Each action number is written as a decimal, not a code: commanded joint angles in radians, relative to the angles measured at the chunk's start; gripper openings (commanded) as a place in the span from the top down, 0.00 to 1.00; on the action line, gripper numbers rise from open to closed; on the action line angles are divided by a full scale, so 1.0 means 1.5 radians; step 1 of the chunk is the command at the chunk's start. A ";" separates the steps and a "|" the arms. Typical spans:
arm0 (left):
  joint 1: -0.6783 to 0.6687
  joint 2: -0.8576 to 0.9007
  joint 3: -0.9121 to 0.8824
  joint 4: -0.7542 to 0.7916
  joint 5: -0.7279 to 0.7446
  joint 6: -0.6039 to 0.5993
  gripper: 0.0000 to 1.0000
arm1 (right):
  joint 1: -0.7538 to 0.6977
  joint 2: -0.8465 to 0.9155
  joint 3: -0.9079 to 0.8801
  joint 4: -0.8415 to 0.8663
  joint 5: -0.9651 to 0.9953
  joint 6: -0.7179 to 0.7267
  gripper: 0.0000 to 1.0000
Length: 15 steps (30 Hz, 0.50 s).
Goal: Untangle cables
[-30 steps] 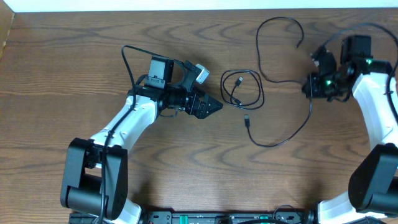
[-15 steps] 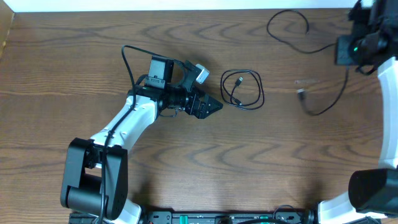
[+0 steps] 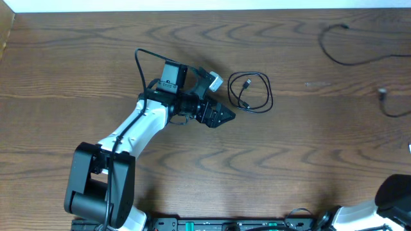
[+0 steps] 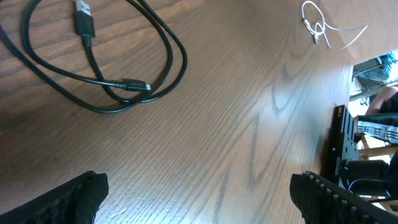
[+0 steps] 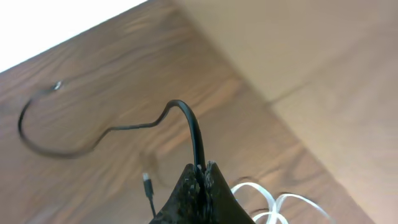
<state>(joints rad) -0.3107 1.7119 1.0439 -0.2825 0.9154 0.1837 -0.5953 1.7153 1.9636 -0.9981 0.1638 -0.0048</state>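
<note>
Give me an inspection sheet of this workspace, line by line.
Surface: wooden table, brown, mostly bare.
Job's things: coiled black cable lies loose mid-table; long black cable trails across the far right; white cable lies near a table edge.
Clutter: nothing seen.
Grippers: left gripper open beside the coil, not touching it; right gripper shut on the long black cable.
Cables: arm wiring loops over the left arm.
Surroundings: beige tabletop beyond the table edge.
</note>
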 commanded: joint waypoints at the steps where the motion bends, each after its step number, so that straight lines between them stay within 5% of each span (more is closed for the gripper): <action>1: -0.011 -0.009 0.000 -0.003 0.013 0.004 0.01 | -0.079 0.003 0.015 0.020 0.035 0.044 0.99; 9: -0.064 -0.009 0.000 -0.001 0.012 0.017 0.01 | -0.234 0.012 0.018 0.050 -0.029 0.082 0.99; 15: -0.096 -0.009 0.000 0.015 0.010 0.029 0.01 | -0.225 0.081 0.018 0.052 -0.049 0.075 0.99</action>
<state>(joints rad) -0.4355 1.7119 1.0439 -0.2752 0.9154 0.2016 -0.9627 1.7569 1.9766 -0.9184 0.1352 0.0990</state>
